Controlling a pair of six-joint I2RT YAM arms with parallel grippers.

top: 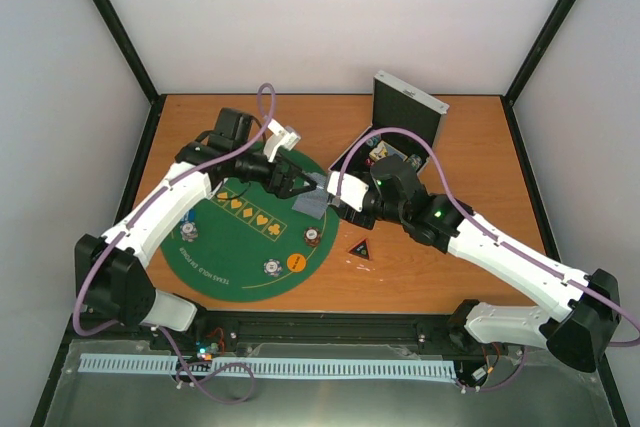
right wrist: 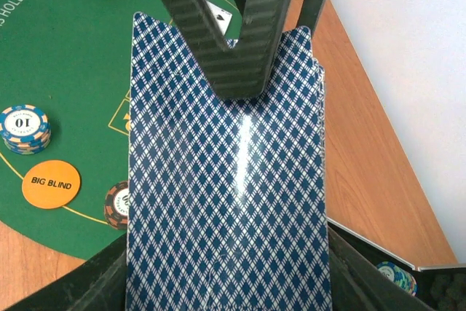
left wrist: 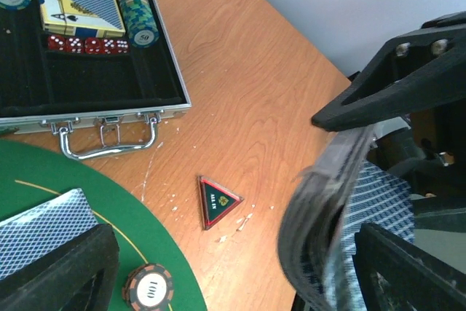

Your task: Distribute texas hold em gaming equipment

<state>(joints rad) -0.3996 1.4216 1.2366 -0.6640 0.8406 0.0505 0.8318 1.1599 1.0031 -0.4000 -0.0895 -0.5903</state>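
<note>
While right gripper point(top: 330, 202) grips the cards point(right wrist: 226, 180), left gripper point(top: 298, 185) straddles them.

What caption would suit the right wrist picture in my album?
Right gripper holds a deck of playing cards above the green mat.

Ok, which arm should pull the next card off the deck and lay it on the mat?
Left, probably. The left jaws stand open right at the deck, above the green mat; the right jaws are shut on that deck.

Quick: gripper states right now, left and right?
Left gripper: open, jaws wide by the deck of cards.
Right gripper: closed, holding the deck of cards.
</note>
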